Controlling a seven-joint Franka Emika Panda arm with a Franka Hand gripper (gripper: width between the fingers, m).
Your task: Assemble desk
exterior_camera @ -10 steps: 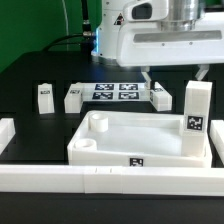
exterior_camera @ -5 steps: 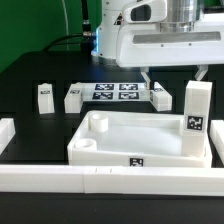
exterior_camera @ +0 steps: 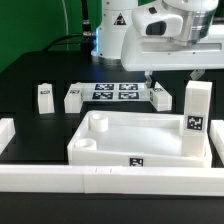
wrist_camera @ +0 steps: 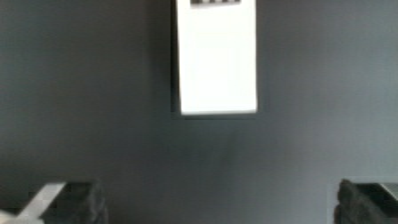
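On the black table [exterior_camera: 20, 105]: desk panel [exterior_camera: 130, 140], one leg [exterior_camera: 197, 108] upright in its corner; other legs [exterior_camera: 72, 97] loose behind; gripper [wrist_camera: 215, 197] empty, fingers [wrist_camera: 63, 200] spread wide.

1. White robot arm [exterior_camera: 165, 30]: upper part cut off by the exterior view's top and right edges.
2. Dark fingers [wrist_camera: 68, 204]: the wrist view shows only blurred tips; the rest lies outside the picture.
3. White plastic block leg [wrist_camera: 217, 55]: one end runs out of the wrist view; its black-white tag is a sliver, unreadable.
4. Large white plastic tray-like desk panel [exterior_camera: 110, 155]: one corner hidden behind an upright white block leg [exterior_camera: 197, 115].
5. Flat white marker board [exterior_camera: 113, 92]: tag patterns too small to tell.
6. Long white border rail [exterior_camera: 100, 183]: both ends cut off by the exterior view's side edges.
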